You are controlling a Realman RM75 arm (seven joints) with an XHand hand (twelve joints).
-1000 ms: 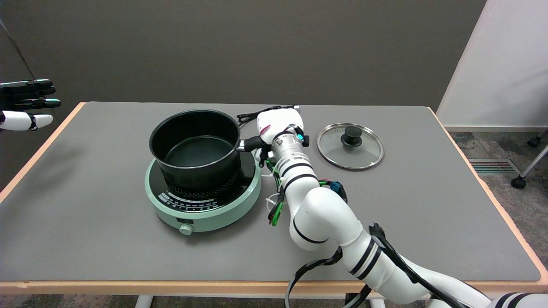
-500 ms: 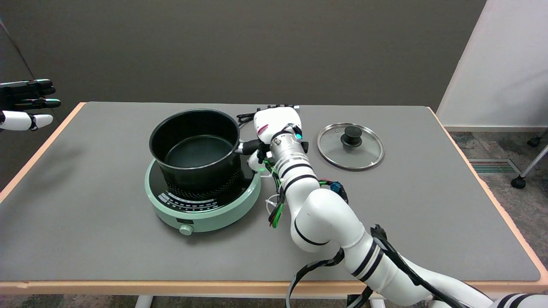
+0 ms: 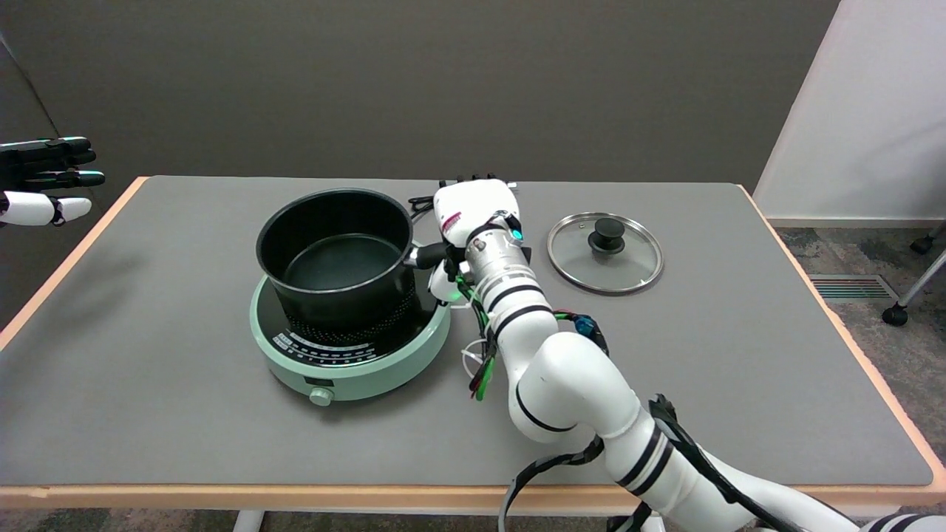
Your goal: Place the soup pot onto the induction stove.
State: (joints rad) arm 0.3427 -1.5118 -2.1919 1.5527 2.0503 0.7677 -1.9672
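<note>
The black soup pot (image 3: 336,258) stands upright on the mint-green induction stove (image 3: 347,336), left of the table's middle. Its short black handle (image 3: 427,255) sticks out to the right. My right hand (image 3: 473,214) sits over the end of that handle, back upward. The black fingertips (image 3: 467,178) reach out straight past the far edge of the hand, and the white thumb (image 3: 440,281) hangs below the handle, apart from it. The palm side is hidden, so I cannot see whether it touches the handle.
A glass lid (image 3: 604,252) with a black knob lies flat to the right of my hand. A black cable (image 3: 423,201) runs behind the pot. The idle left hand (image 3: 44,179) hangs in the air at the far left.
The fingers have uncurled from the pot handle: fingertips now show beyond the hand and the thumb has dropped below the handle. The pot stays on the stove. My forearm has shifted slightly right.
</note>
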